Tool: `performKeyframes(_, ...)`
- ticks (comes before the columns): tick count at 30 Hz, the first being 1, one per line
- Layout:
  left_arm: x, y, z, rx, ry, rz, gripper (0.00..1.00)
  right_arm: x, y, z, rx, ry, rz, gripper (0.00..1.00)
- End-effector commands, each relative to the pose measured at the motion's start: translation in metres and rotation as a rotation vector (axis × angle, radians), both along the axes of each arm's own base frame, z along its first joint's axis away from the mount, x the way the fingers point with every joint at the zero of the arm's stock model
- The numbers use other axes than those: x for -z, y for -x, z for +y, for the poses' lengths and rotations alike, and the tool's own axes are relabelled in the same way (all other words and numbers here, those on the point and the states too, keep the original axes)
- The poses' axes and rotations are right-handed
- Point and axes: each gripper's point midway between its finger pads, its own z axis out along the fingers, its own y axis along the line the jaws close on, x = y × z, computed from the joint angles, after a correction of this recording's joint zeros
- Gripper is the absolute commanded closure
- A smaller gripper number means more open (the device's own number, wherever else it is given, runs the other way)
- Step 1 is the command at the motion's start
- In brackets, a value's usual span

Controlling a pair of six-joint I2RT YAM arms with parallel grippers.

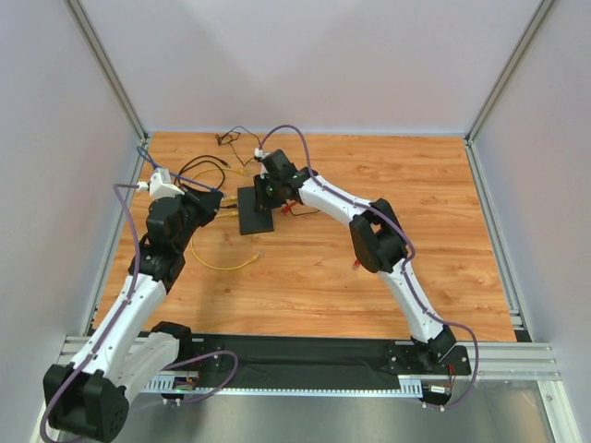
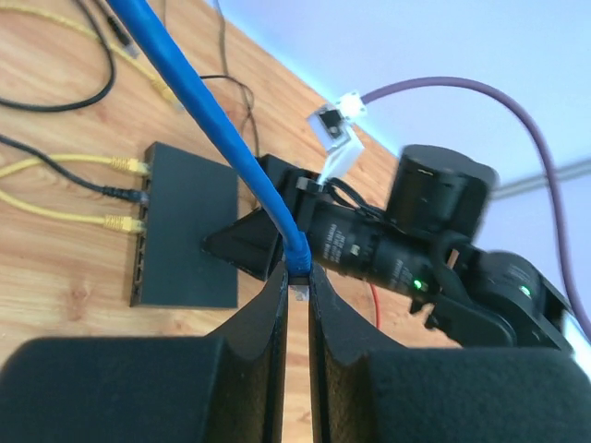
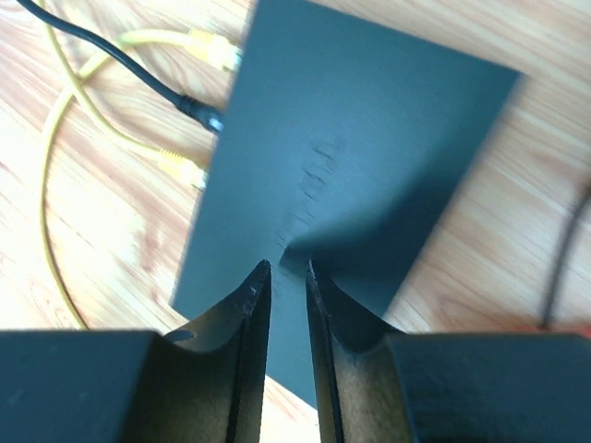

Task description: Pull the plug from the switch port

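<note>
**Switch flat, blue plug out**

I see the matte-black switch (image 2: pixel 189 226) lying flat on the tabletop (image 1: pixel 388 212), two yellow cables and one black still plugged in. The blue cable's plug (image 2: pixel 297 277) hangs clear, pinched in my left pincer (image 2: pixel 297 293).

Left arm (image 1: pixel 138 286) and right arm (image 1: pixel 388 249): white link shells showing between chunky matte-black joint housings. A purple cable (image 1: pixel 125 249) is looping along the left arm; another purple cable (image 1: pixel 294 134) is arcing over the right wrist. Black base plate (image 1: pixel 305 355) is sitting on a silver rail. Left gripper (image 2: pixel 297 295) and right gripper (image 3: pixel 288 269): black, tapered fingers. A green LED (image 2: pixel 417 284) is glowing on the right wrist housing, beside small white label text.
</note>
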Motion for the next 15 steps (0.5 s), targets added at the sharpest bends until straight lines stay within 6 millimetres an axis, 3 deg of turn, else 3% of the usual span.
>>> performKeyframes(1,-0.017,0.029,-0.008,0.094,-0.146,0.022,1.00,-0.052,-0.019,-0.018,0.017,-0.076,-0.117,0.76)
performKeyframes(3,-0.040,0.040,-0.016,0.129,-0.158,-0.014,1.00,-0.082,-0.031,-0.024,0.048,-0.153,-0.169,0.75)
performKeyframes(6,-0.063,0.050,-0.035,0.205,-0.131,-0.050,1.00,-0.121,-0.039,-0.064,0.142,-0.220,-0.202,0.72)
performKeyframes(7,-0.066,0.053,-0.043,0.234,-0.127,-0.048,1.00,-0.129,-0.040,-0.078,0.178,-0.226,-0.209,0.71)
performKeyframes(8,-0.067,0.054,-0.050,0.250,-0.125,-0.042,1.00,-0.142,-0.042,-0.112,0.248,-0.213,-0.229,0.70)
performKeyframes(9,-0.069,0.053,-0.057,0.265,-0.121,-0.036,1.00,-0.150,-0.042,-0.129,0.280,-0.207,-0.239,0.70)
performKeyframes(10,-0.072,0.057,-0.074,0.316,-0.112,-0.052,1.00,-0.181,-0.039,-0.150,0.318,-0.223,-0.293,0.69)
performKeyframes(11,-0.071,0.056,-0.084,0.334,-0.108,-0.055,1.00,-0.167,-0.040,-0.182,0.377,-0.189,-0.273,0.69)
performKeyframes(13,-0.060,0.054,-0.113,0.377,-0.119,-0.021,1.00,-0.189,-0.034,-0.219,0.440,-0.185,-0.331,0.68)
performKeyframes(14,-0.055,0.055,-0.125,0.404,-0.123,-0.003,1.00,-0.177,-0.034,-0.248,0.492,-0.152,-0.320,0.67)
performKeyframes(15,-0.051,0.049,-0.142,0.425,-0.120,0.013,1.00,-0.174,-0.033,-0.264,0.522,-0.138,-0.320,0.67)
